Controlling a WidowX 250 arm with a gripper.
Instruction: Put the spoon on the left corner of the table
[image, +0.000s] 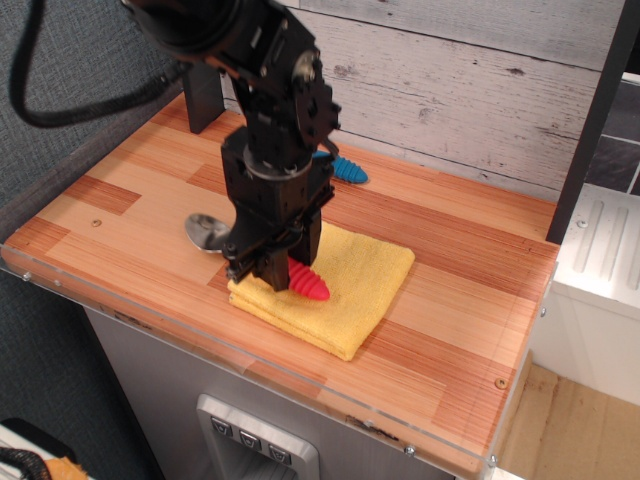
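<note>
The spoon has a thick red ribbed handle (308, 283) and a shiny silver bowl (207, 231). My black gripper (268, 272) is shut on the handle near its middle. The handle's tip pokes out to the right over a yellow cloth (350, 285); the bowl sticks out left, over the wooden table (120, 215). The spoon looks slightly lifted off the cloth. The table's left corner lies beyond the bowl, toward the lower left.
A blue-handled fork (345, 170) lies behind the arm near the back wall, mostly hidden. A dark post (203, 98) stands at the back left. A clear acrylic edge (250, 365) runs along the table's front.
</note>
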